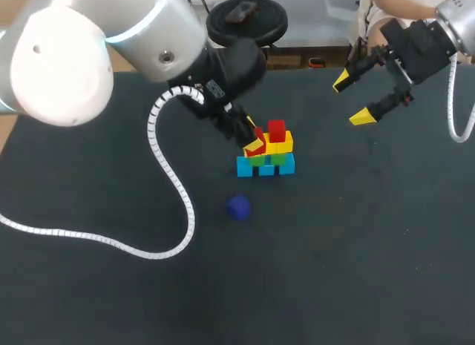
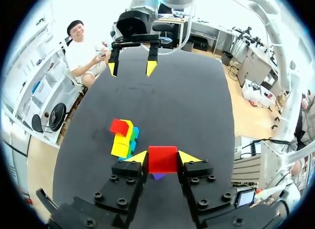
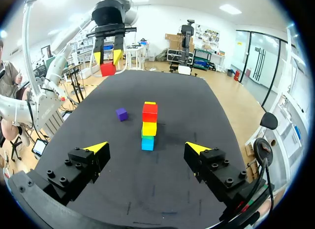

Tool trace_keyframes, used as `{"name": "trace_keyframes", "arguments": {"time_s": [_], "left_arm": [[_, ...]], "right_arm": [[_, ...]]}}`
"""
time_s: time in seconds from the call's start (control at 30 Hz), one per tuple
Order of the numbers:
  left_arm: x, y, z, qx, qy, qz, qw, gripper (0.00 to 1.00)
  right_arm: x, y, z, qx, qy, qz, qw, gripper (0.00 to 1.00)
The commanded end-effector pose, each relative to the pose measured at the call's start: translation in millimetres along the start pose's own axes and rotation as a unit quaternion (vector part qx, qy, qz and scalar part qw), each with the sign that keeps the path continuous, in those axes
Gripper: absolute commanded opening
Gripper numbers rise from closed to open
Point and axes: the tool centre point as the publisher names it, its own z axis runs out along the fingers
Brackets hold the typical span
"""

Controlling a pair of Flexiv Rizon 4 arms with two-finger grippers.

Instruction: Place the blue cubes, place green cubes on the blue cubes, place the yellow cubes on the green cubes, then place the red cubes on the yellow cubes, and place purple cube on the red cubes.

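Observation:
A stepped stack stands mid-table: blue cubes [image 1: 267,169] at the base, green cubes [image 1: 278,158] on them, a yellow cube [image 1: 280,144] higher, and a red cube [image 1: 276,129] on top. My left gripper [image 1: 252,142] is shut on a second red cube [image 2: 162,159], held in the air just left of the stack's [image 2: 124,138] upper part. The purple cube [image 1: 238,207] lies alone on the mat in front of the stack. My right gripper [image 3: 146,147] hangs open and empty, off to the right and behind the stack [image 3: 148,125].
The dark mat [image 1: 356,256] covers the table. My left arm's white cable [image 1: 172,185] loops across the mat's left side. The right arm's cable [image 1: 454,115] hangs at the far right edge.

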Motion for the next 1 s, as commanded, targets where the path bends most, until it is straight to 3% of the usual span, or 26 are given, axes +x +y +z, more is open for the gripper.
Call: {"name": "trace_keyframes", "arguments": {"time_s": [0.03,0.1,0.67,1.0], "left_arm": [[8.4,5.8,15,0.003,-0.017,-0.017,1.0,0.0],[9.9,8.3,20,0.003,0.003,-0.022,1.0,0.0],[7.5,41.6,34,-0.007,0.005,-0.011,1.0,0.0],[4.3,44.6,46,0.002,0.001,-0.006,1.0,0.0]], "right_arm": [[0,0,0,0.001,0.0,0.0,1.0,1.0],[0,0,0,0.001,0.0,0.0,1.0,1.0],[0,0,0,0.001,0.0,0.0,1.0,1.0],[0,0,0,0.001,0.0,0.0,1.0,1.0]]}}
